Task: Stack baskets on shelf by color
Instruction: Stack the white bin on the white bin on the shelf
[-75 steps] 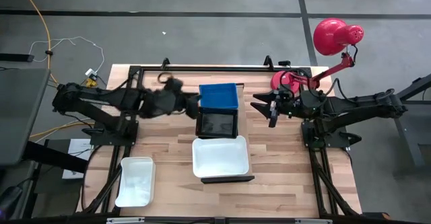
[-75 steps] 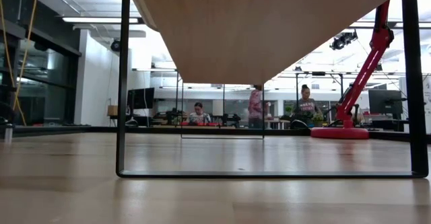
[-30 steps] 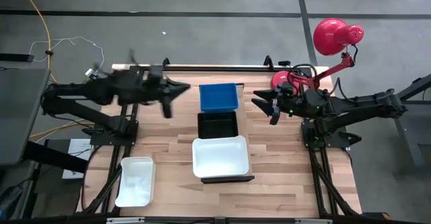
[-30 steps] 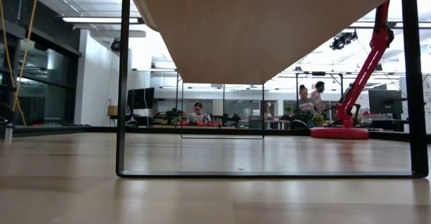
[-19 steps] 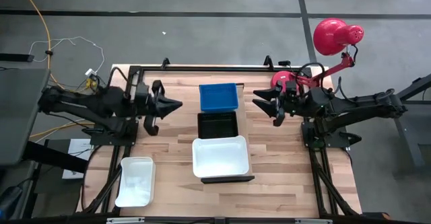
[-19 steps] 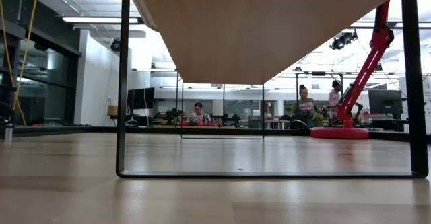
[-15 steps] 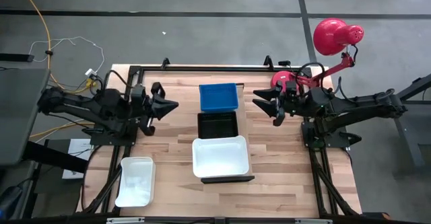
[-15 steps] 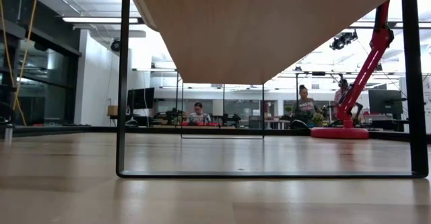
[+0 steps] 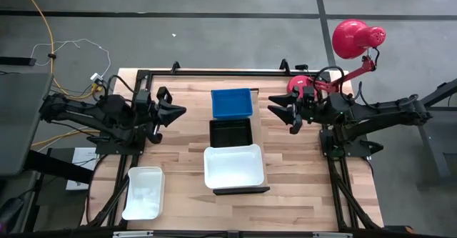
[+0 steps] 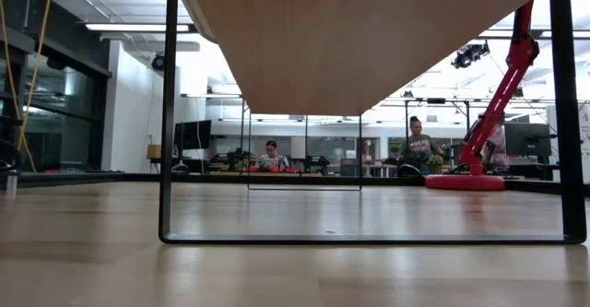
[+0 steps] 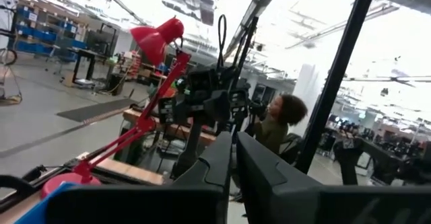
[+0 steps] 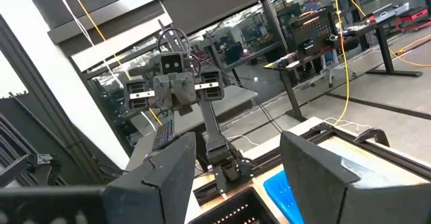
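Baskets on the shelf, both arms drawn back, as we see it from above.

At lower left a white basket (image 9: 143,192) sits on the table (image 9: 285,159). Our left gripper (image 9: 171,111), empty, fingers together, has pulled away from the blue basket (image 9: 232,103). On the shelf (image 9: 232,191), the blue, black basket (image 9: 230,131) and big white basket (image 9: 233,166) lie in a row. The right gripper (image 9: 280,111), fingers apart, has barely moved.

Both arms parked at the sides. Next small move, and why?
Probably send the left hand, shut and empty, toward the lone white basket at the table's near left corner. The blue, black and other white basket already sit on the shelf.
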Controlling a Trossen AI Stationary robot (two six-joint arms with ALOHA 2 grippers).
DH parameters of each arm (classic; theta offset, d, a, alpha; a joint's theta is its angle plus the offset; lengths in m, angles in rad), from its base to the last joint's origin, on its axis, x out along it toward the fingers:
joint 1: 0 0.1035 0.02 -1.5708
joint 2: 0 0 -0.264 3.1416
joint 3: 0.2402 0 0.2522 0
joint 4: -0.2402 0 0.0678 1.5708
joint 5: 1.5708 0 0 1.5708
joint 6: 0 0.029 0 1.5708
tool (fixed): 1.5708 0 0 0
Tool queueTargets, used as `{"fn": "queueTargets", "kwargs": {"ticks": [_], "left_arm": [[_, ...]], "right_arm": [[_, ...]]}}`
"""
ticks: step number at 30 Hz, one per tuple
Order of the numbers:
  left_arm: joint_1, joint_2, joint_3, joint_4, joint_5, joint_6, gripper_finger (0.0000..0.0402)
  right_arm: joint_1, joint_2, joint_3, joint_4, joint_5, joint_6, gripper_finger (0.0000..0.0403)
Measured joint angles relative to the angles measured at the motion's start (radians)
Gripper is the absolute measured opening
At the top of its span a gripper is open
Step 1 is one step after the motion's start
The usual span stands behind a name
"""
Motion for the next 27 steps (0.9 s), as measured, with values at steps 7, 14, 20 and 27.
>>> {"fn": "queueTargets", "kwargs": {"ticks": [7, 14, 20, 27], "left_arm": [[0.0, 0.001, 0.002, -0.049, -0.004, 0.011, 0.0047], [-0.002, 0.023, 0.197, -0.453, 0.069, -0.059, 0.0128], [-0.059, 0.11, 0.431, -0.961, 0.142, -0.132, 0.0191], [-0.241, 0.229, 0.487, -1.277, 0.195, -0.286, 0.0212]], "right_arm": [[0.0, 0.0, 0.0, 0.0, -0.003, -0.009, 0.0204], [0.0, 0.0, 0.0, -0.001, -0.004, -0.011, 0.0204], [0.0, 0.0, 0.0, -0.014, 0.001, -0.008, 0.0204], [0.0, 0.0, 0.0, -0.057, 0.001, 0.013, 0.0204]]}}
